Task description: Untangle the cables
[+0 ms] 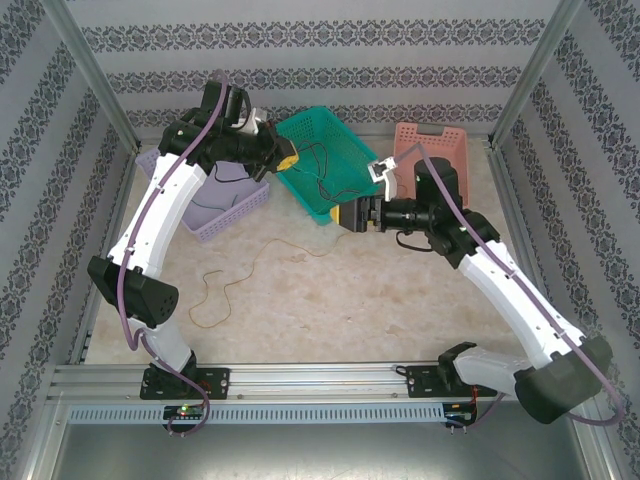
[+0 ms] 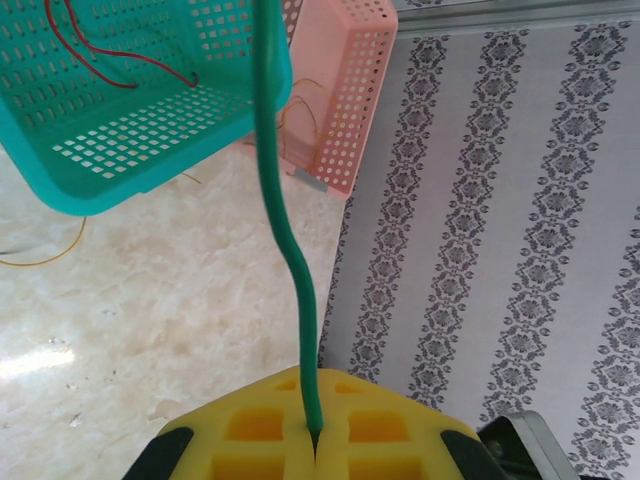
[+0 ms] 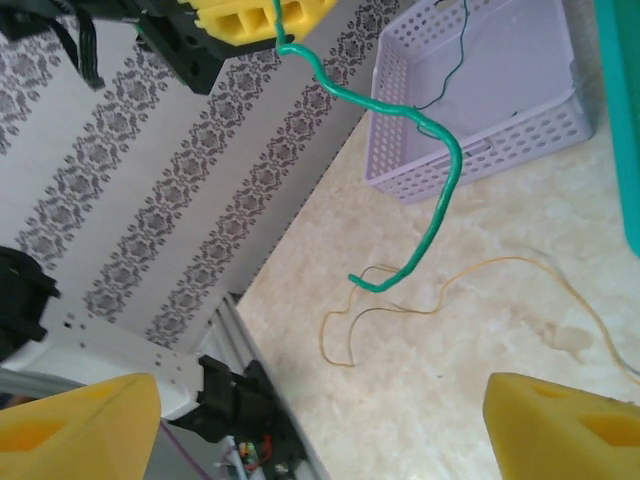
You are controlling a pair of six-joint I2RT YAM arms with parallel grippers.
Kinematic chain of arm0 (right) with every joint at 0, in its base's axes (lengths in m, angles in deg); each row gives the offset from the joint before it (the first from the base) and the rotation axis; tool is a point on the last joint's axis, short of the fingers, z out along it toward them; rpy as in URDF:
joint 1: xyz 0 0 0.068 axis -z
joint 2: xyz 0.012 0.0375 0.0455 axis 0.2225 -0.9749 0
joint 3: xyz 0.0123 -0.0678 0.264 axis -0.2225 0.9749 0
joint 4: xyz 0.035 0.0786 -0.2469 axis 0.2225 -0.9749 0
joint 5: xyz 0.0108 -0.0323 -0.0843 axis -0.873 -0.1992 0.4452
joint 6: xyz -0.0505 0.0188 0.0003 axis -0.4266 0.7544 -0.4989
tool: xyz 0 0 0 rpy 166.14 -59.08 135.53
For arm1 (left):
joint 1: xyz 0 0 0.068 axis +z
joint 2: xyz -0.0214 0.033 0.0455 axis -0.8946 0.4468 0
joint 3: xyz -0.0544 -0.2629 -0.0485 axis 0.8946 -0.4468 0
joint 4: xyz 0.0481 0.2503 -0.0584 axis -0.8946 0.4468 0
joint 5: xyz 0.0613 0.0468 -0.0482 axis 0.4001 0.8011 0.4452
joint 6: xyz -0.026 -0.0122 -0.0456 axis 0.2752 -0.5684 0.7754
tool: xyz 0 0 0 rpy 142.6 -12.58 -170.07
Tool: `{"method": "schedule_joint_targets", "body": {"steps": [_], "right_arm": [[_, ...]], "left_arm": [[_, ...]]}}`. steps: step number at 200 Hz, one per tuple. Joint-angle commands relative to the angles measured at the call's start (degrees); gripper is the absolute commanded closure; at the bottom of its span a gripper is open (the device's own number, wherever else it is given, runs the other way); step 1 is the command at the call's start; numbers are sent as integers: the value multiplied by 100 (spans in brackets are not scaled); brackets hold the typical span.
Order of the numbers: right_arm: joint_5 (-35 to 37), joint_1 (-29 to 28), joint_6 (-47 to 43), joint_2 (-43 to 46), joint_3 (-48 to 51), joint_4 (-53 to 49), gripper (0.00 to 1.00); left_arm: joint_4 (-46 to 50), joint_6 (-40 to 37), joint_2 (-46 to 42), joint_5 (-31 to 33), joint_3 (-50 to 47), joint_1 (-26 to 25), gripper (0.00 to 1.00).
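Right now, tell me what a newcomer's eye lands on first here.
The green cable stands out, pinched in the shut left gripper and dangling in curls above the table. Beyond it is the teal basket, red cable inside, while an orange-yellow cable loops loose on the table.

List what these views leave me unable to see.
Left wrist view: thick green coated cable, clamped in the left gripper, runs off the top edge.
Same view: thin red wire in the teal perforated plastic basket, cut off at the top.
Top view: pink perforated plastic basket, partly behind the right arm.
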Motion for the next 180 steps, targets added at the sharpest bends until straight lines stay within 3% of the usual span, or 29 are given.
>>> {"method": "schedule_joint_targets", "body": {"steps": [1,75,105,134,180], "right_arm": [[-16,-143,304,-298,-110,547,26],[1247,-465,15,-988,-509,474,64],[2228,-894,-992,-1168,-1007,-368,100],[4299,-1746,-2436,-1131,-1151,-1664,100],[7459,-2948,-4361,-999,-528,-2438,100]], "left_arm": [[-266,132,-22,-150,-70,-11,100],[-282,203,-101,-165,-123,-17,100],[-114,138,-115,-26,-109,-4,100],[316,13,-94,391,181,158,100],[1187,-302,111,861,874,640,100]]}}
